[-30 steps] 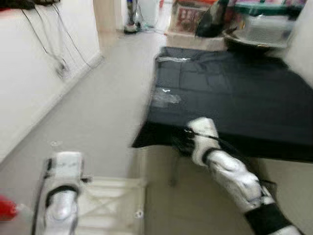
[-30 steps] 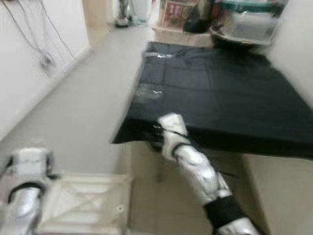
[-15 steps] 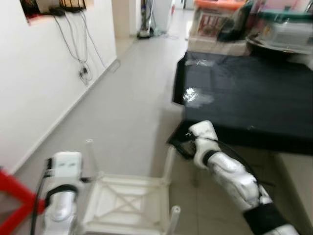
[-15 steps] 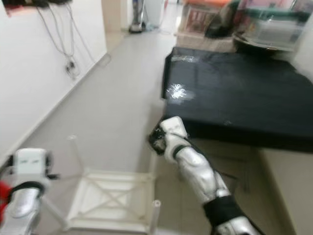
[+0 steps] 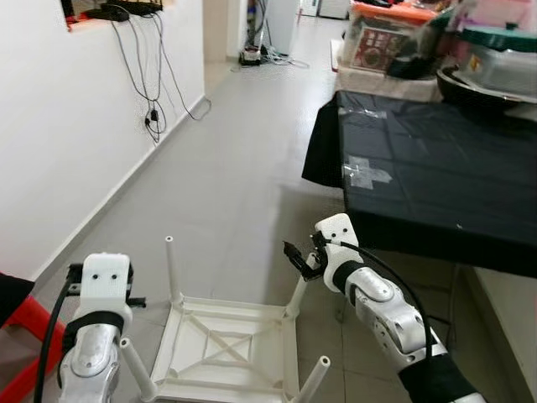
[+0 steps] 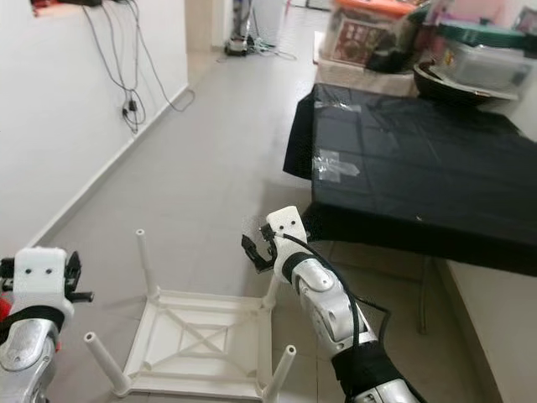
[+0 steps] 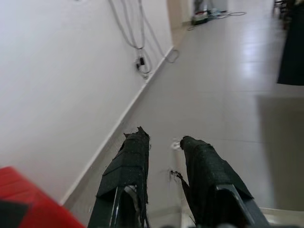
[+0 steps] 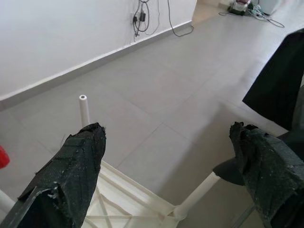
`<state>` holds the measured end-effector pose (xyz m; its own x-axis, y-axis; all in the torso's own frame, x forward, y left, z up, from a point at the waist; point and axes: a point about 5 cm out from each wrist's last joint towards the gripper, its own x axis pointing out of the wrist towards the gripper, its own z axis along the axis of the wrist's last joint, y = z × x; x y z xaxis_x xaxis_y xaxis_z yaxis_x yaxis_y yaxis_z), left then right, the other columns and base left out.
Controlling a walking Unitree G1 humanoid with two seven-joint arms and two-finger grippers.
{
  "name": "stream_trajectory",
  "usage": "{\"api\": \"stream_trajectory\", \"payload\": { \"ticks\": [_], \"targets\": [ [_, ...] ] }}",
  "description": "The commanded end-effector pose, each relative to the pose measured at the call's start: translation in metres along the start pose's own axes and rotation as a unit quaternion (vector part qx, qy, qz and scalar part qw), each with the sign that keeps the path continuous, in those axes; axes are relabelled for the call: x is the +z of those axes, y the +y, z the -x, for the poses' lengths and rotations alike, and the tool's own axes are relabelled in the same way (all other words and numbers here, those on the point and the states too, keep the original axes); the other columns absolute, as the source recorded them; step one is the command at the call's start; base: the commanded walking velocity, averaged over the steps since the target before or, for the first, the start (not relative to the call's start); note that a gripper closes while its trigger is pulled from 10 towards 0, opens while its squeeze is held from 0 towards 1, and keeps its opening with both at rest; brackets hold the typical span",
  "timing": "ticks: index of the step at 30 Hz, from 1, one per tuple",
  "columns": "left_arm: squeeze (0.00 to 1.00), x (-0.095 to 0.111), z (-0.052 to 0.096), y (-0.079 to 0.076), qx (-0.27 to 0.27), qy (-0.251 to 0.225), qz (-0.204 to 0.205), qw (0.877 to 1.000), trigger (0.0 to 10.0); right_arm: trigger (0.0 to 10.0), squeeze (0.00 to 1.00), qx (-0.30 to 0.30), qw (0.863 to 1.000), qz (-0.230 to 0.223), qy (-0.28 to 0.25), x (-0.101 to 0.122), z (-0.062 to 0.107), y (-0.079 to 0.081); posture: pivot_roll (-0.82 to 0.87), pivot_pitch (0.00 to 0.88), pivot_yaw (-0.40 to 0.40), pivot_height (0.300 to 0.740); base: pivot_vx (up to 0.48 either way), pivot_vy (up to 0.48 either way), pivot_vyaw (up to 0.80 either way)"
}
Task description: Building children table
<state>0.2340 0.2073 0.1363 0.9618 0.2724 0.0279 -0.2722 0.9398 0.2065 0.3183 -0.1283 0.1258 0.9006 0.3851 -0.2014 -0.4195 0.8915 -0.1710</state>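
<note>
A small white children's table (image 5: 226,348) lies upside down on the grey tiled floor (image 5: 218,151), just in front of the robot, its four legs pointing up. The flat top rests on the floor, and crossed braces show on its underside.

The right gripper (image 5: 299,257) hangs just above the top of the far right leg (image 5: 295,295), fingers spread wide and holding nothing. In the right wrist view that leg slants up between the two black fingers (image 8: 76,161), slightly below them — so the leg's long axis runs roughly upward toward the gripper, and a short drop would likely bring the fingers around it.

The left gripper (image 7: 164,161) is held over the floor beside the table's left edge, fingers a narrow gap apart and empty, pointing along the white wall (image 5: 75,117). The far left leg (image 5: 172,269) stands near it, but the right arm looks better lined up on a leg.

To the right stands a low platform draped in black cloth (image 5: 428,176), with storage boxes (image 5: 382,42) behind it. Something red (image 5: 21,336) sits at the robot's far left.
</note>
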Motion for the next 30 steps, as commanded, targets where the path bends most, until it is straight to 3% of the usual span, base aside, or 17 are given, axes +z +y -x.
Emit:
{"api": "stream_trajectory", "payload": {
  "ticks": [1,5,11,30],
  "targets": [
    [0.00,0.002,0.000,-0.003,-0.006,0.001,0.011,1.000,10.0,10.0,0.00,0.014,1.000,0.021,-0.011,0.005,-0.003,0.004,0.04,0.000,-0.072,0.740,0.000,0.000,0.00],
    [0.00,0.004,-0.002,-0.004,-0.005,-0.004,0.017,1.000,10.0,10.0,0.00,0.038,0.998,0.047,-0.028,0.010,-0.005,0.015,0.04,0.000,-0.072,0.740,0.122,0.000,0.00],
    [0.00,0.007,-0.004,-0.005,-0.007,-0.009,0.021,1.000,10.0,10.0,0.00,0.062,0.995,0.064,-0.038,0.014,-0.008,0.027,0.05,0.000,-0.074,0.740,0.265,0.000,0.77],
    [0.00,0.009,-0.006,-0.006,-0.010,-0.013,0.026,1.000,10.0,10.0,0.00,0.034,0.997,0.065,-0.032,0.012,-0.014,0.017,0.05,0.000,-0.077,0.740,0.282,0.000,0.07]
  ]
}}
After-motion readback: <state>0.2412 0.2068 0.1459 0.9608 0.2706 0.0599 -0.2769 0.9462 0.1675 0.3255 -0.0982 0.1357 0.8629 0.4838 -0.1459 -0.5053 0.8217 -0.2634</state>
